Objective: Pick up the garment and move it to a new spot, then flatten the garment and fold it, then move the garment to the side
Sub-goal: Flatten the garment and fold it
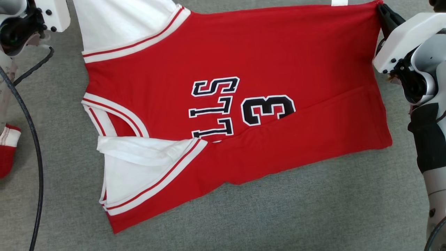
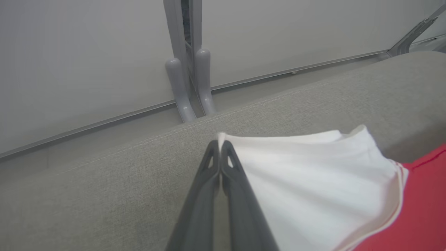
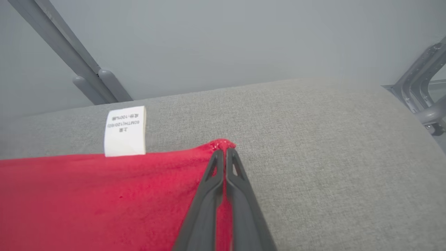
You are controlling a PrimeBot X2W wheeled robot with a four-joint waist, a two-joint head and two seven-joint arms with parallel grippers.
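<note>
Garment (image 1: 244, 52) — left hand (image 2: 220, 143) and right hand (image 3: 225, 150) pinch its corners.

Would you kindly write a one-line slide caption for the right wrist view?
Right gripper shut on the red corner of the jersey, its white care label sticking out above the grey fabric surface.

You have bright, even, diffuse light; a thin soft shadow rims the jersey (image 1: 264, 52). Head view sharp. Wrist views: jersey near the lens blurred, edges beyond it bowed.
</note>
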